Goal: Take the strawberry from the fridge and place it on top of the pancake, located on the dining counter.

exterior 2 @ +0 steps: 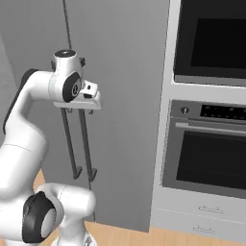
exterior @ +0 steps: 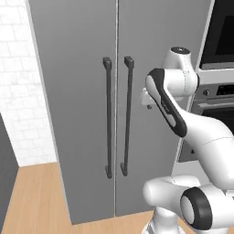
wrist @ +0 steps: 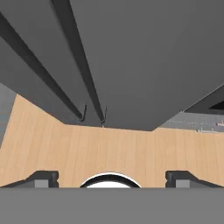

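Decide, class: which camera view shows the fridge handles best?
The left base view: both handles show full length on the shut fridge doors. In the right base view the arm covers their tops. The hand view shows them foreshortened, running down to the floor.

My arm (exterior: 196, 137) is glossy white, rounded segments w/ dark charcoal bands & caps at the joints. One long dark strip runs along the forearm shell. Top joint has a round cap w/ dark ring; side disc there is dark grey w/ small pale mark. Base (exterior 2: 62, 216) is a fat white cylinder. My fingertips (wrist: 43, 177) are small, dark, blocky, grey-faced.
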You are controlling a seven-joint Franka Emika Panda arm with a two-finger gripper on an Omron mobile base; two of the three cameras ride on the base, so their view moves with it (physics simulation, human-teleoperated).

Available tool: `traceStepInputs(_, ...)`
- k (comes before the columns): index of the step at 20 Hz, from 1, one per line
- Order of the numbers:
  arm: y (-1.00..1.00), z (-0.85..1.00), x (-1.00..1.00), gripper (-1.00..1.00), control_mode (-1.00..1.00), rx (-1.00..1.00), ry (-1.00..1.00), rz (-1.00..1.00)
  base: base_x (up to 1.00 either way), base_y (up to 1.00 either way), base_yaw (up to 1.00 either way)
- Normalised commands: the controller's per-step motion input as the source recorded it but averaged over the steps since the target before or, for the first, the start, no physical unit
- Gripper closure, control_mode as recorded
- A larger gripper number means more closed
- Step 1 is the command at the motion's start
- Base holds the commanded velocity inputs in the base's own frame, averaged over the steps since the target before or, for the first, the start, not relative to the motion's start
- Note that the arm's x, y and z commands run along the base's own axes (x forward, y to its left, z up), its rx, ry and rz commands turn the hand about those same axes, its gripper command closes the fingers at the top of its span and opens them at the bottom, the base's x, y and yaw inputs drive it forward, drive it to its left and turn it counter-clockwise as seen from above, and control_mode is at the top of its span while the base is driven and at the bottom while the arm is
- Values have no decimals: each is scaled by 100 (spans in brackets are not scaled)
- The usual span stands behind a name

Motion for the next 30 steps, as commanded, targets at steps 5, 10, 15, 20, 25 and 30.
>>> traceStepInputs(5, 0, 0, 0, -100, 100, 0, 0, 0, -6, 77, -3)
traceStepInputs(10, 0, 0, 0, -100, 100, 0, 0, 0, 1, 32, -3)
traceStepInputs(15, 0, 0, 0, -100, 100, 0, 0, 0, 1, -36, -1)
traceStepInputs(20, 0, 0, 0, -100, 100, 0, 0, 0, 0, -4, 0)
traceStepInputs(25, 0, 0, 0, -100, 100, 0, 0, 0, 0, -10, 0)
traceStepInputs(30, 0, 0, 0, -100, 100, 0, 0, 0, 0, -21, 0)
